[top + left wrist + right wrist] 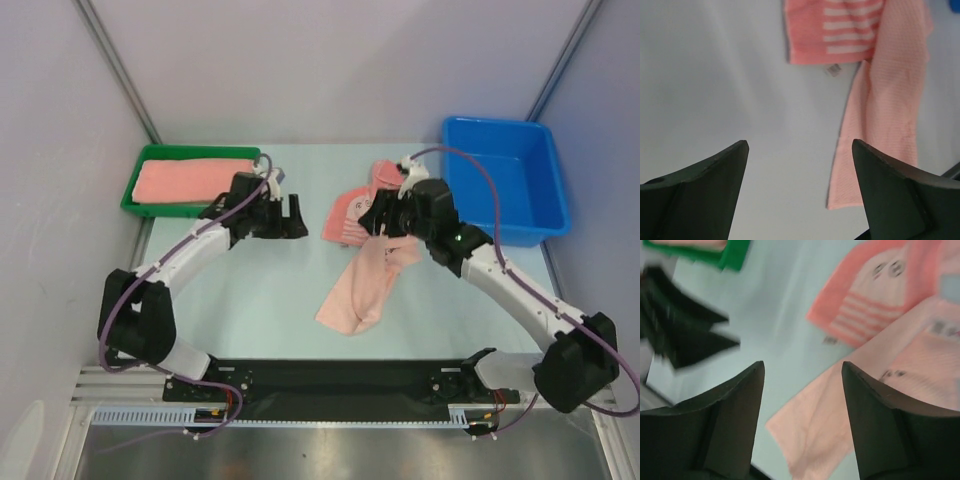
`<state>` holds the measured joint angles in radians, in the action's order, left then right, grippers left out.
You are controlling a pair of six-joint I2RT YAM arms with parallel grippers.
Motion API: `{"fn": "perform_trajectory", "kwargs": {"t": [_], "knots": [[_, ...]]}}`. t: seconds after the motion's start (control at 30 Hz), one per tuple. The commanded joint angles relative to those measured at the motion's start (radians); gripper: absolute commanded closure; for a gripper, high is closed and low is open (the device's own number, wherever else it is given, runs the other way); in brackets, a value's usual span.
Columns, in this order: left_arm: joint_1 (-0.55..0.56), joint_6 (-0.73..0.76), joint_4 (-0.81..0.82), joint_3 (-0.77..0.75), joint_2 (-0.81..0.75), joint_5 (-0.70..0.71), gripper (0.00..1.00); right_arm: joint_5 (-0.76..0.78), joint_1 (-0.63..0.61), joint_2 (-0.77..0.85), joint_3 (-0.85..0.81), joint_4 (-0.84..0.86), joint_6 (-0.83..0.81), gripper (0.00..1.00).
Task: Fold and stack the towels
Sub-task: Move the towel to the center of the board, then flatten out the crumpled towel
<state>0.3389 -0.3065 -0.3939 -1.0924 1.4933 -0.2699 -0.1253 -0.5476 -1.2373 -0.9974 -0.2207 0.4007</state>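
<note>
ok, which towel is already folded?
The folded salmon towel, lying in the green tray at far left; the striped towel and pale peach towel lie loose, unfolded.

The jaws stand apart with nothing between them, above the pale tabletop [785, 315]. A salmon striped towel [865, 305] with small dark marks lies rumpled. Just below the striped towel and touching it, a paler peach towel [840, 410] lies rumpled. Well left of the striped towel are the corner of a green tray [735, 252] and the other arm's dark gripper [733, 331], which is blurred.
</note>
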Motion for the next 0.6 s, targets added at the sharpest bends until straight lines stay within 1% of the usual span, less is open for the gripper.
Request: {"fn": "perform_trajectory", "kwargs": {"t": [0.0,0.03,0.07,0.1,0.13,0.17,0.2,0.23,0.3,0.33,0.37,0.47,0.53,0.57], "knots": [[0.138,-0.071,0.139,0.012,0.025,-0.028,0.11,0.122,0.13,-0.191,-0.14,0.003,-0.04,0.31],[0.206,-0.069,0.145,0.003,0.059,0.015,0.11,0.125,0.15,-0.238,-0.177,0.023,-0.06,0.3],[0.239,-0.068,0.15,0.0,0.08,0.052,0.11,0.157,0.19,-0.298,-0.217,0.026,-0.068,0.3],[0.27,-0.065,0.156,0.0,0.096,0.076,0.11,0.164,0.207,-0.403,-0.268,0.026,-0.072,0.3],[0.313,-0.068,0.164,0.002,0.134,0.115,0.11,0.158,0.222,-0.468,-0.364,0.017,-0.074,0.3],[0.33,-0.072,0.184,0.003,0.151,0.12,0.11,0.148,0.251,-0.525,-0.424,0.006,-0.076,0.3],[0.348,-0.077,0.206,0.011,0.166,0.118,0.11,0.082,0.261,-0.575,-0.469,0.015,-0.086,0.3],[0.382,-0.086,0.228,0.023,0.186,0.112,0.11,0.07,0.268,-0.684,-0.563,0.017,-0.097,0.29],[0.414,-0.092,0.257,0.02,0.235,0.112,0.1,0.073,0.281,-0.792,-0.668,-0.031,-0.102,0.28],[0.437,-0.098,0.262,0.017,0.249,0.116,0.1,0.043,0.284,-0.877,-0.722,-0.072,-0.105,0.28],[0.446,-0.108,0.283,0.019,0.268,0.112,0.1,0.029,0.287,-0.921,-0.788,-0.083,-0.108,0.27],[0.468,-0.132,0.331,0.031,0.286,0.078,0.1,-0.031,0.285,-1.028,-0.859,-0.089,-0.12,0.27],[0.473,-0.149,0.352,0.043,0.289,0.052,0.14,-0.054,0.285,-1.073,-0.886,-0.097,-0.12,0.28],[0.474,-0.158,0.366,0.048,0.289,0.043,0.21,-0.075,0.287,-1.108,-0.923,-0.1,-0.119,0.3]]}}
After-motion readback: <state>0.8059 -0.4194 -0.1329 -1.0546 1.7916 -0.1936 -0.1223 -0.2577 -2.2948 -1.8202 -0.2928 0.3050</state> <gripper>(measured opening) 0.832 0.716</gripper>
